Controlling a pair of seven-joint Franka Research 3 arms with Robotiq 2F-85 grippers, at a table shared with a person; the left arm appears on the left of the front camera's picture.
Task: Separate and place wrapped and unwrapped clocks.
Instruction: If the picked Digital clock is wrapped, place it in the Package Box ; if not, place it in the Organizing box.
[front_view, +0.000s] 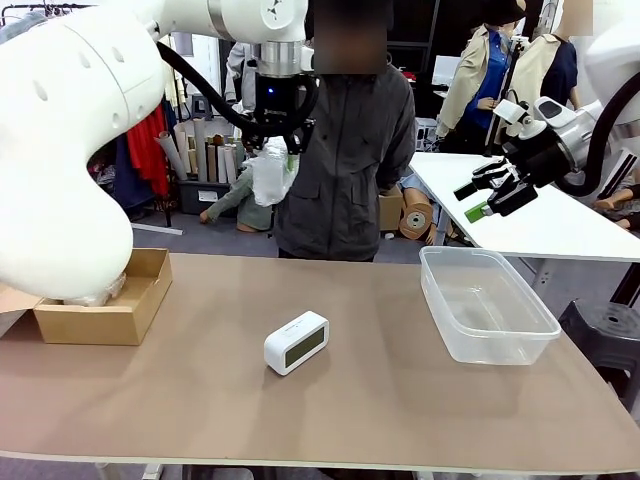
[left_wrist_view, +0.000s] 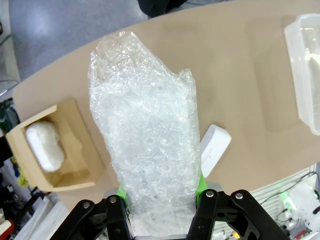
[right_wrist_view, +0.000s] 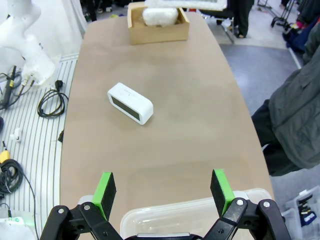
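Observation:
My left gripper (front_view: 277, 138) hangs high above the table's far edge, shut on a wrapped clock (front_view: 268, 177), a bubble-wrap bundle dangling from it. In the left wrist view that bundle (left_wrist_view: 145, 130) stands between the green pads (left_wrist_view: 200, 183). Another wrapped clock (left_wrist_view: 45, 145) lies in the cardboard box (front_view: 135, 318). The unwrapped clock (front_view: 296, 342), white with a dark screen, stands on the table's middle; the right wrist view has it (right_wrist_view: 130, 103) ahead. My right gripper (front_view: 488, 196) hovers open above the table's right side, over the clear tub (right_wrist_view: 200, 216), its fingers (right_wrist_view: 104, 192) holding nothing.
The clear plastic tub (front_view: 487, 305) sits at the right with nothing in it. A person in a dark jacket (front_view: 345, 160) stands at the far edge behind the hanging bundle. A white table (front_view: 540, 215) stands at the back right. Cables (right_wrist_view: 50, 102) lie on the white slatted platform beside the table.

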